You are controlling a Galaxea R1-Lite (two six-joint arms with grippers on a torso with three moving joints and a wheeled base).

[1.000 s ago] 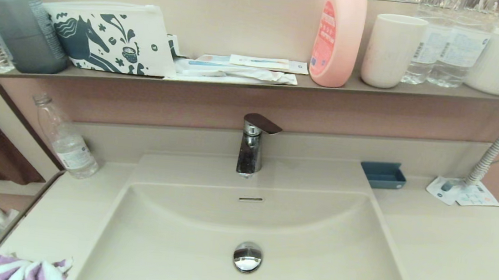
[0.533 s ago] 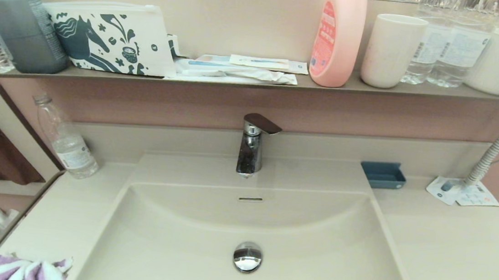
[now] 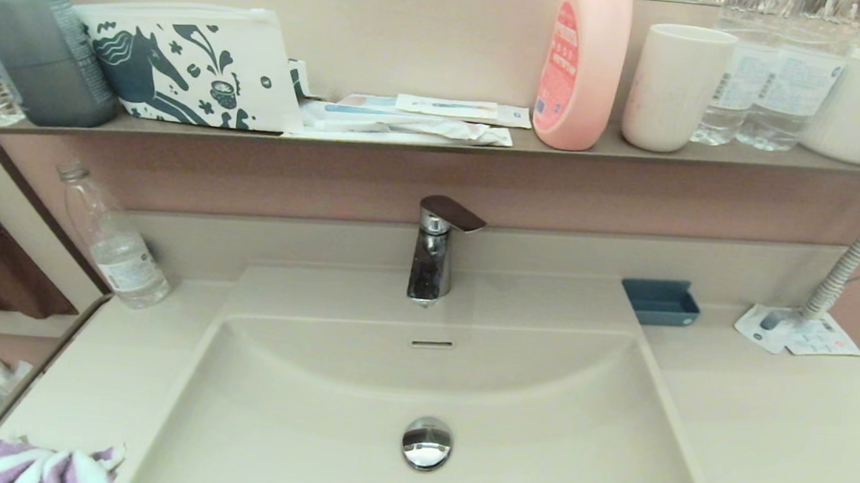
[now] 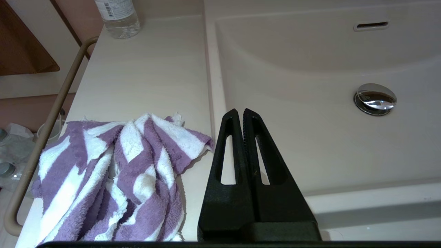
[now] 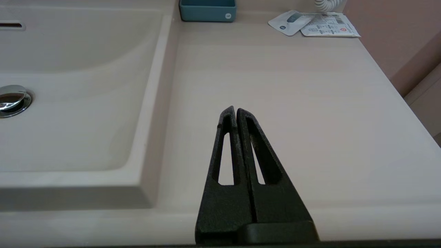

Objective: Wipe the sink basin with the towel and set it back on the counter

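The purple-and-white striped towel (image 4: 113,179) lies crumpled on the counter (image 4: 144,72) at the basin's near left corner; the head view catches only its edge (image 3: 34,465). My left gripper (image 4: 240,112) hovers shut and empty just beside the towel, over the rim of the sink basin (image 4: 310,144). The basin (image 3: 316,436) is bare, with a chrome drain plug (image 3: 426,442). My right gripper (image 5: 234,109) is shut and empty over the counter (image 5: 293,96) to the right of the basin. Neither gripper appears in the head view.
A chrome faucet (image 3: 433,254) stands behind the basin. A clear bottle (image 3: 111,238) stands at the back left, a blue tray (image 3: 661,302) and paper sachets (image 3: 796,332) at the back right. The shelf (image 3: 439,144) above carries bottles, cups and a horse-print pouch (image 3: 194,65).
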